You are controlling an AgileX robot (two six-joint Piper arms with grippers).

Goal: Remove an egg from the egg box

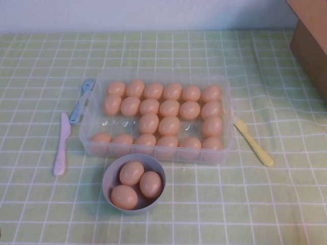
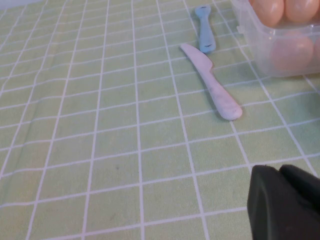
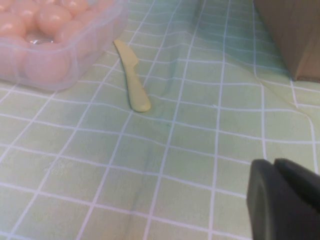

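The clear plastic egg box [image 1: 90,118] sits mid-table and holds many peach-orange eggs, such as one egg [image 1: 148,123] in its middle. A few cups in its third row are empty. A grey-blue bowl [image 1: 109,176] in front of the box holds three more eggs. Only the tip of my left gripper shows in the high view. My left gripper [image 2: 278,169] is shut and empty, low over the cloth to the left of the box [image 2: 250,35]. My right gripper [image 3: 274,162] is shut and empty, low over the cloth to the right of the box [image 3: 100,30].
A pink plastic knife [image 1: 61,145] and a blue fork [image 1: 82,99] lie left of the box. A yellow knife [image 1: 254,142] lies right of it. A brown cardboard box [image 1: 311,41] stands at the far right. A green checked cloth covers the table.
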